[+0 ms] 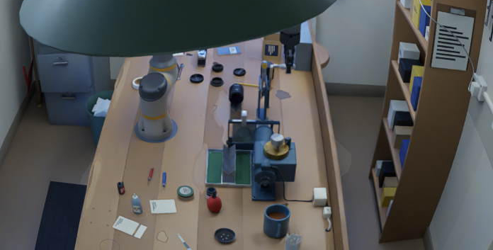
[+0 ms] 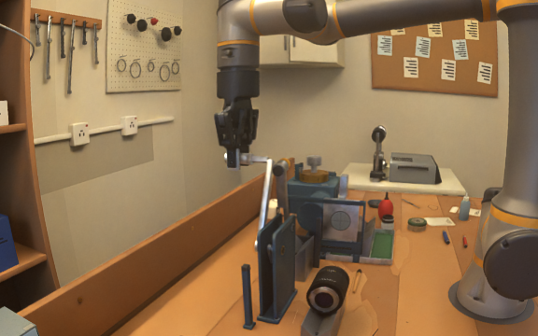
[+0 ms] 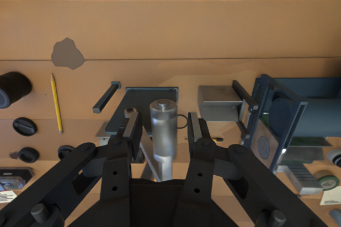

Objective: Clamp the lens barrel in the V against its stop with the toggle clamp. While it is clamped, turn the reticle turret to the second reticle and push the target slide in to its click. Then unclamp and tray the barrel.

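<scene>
The toggle clamp's silver handle (image 3: 163, 129) stands between my gripper's (image 3: 164, 129) fingers, and the gripper is open, holding nothing. In the second side camera the handle (image 2: 250, 159) sticks out sideways from the top of the raised lever (image 2: 264, 196), with the gripper (image 2: 234, 161) around its end. The black lens barrel (image 2: 327, 289) lies on the grey V block in front of the clamp's blue plate (image 2: 276, 268). Beyond them are the blue housing with the brass turret (image 1: 276, 147), the target slide (image 2: 340, 220) and the green tray (image 1: 228, 167).
A large green lamp shade (image 1: 177, 7) hides the upper arm in the side camera. The arm's base (image 1: 154, 114) stands left of the fixture. Lens caps (image 1: 217, 75), a pencil (image 3: 56, 103), a blue mug (image 1: 276, 220) and a raised bench rail (image 2: 166, 252) lie around.
</scene>
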Available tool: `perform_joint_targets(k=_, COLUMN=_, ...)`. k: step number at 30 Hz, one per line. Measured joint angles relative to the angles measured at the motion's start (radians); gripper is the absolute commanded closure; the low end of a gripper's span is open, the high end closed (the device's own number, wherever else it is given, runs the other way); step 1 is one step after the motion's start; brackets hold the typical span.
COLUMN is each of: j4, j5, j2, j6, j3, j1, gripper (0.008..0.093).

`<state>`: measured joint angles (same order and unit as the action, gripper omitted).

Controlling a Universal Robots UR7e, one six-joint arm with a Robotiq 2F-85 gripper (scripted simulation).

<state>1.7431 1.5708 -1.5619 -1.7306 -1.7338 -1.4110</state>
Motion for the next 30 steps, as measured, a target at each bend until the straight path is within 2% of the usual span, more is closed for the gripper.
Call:
perform_joint_targets(k=9, j4=-0.019, j5=0.0, j2=-0.002, j6=0.0, j3=0.015, j1=0.0, gripper=0.0534)
perform_joint_targets(k=21, j4=-0.145, j5=0.0, j2=-0.014, j6=0.0, j3=0.133, j1=0.0, gripper=0.0534)
perform_joint_targets(k=30, j4=-0.153, j5=0.0, j2=-0.013, j6=0.0, j3=0.139, j1=0.0, gripper=0.0534)
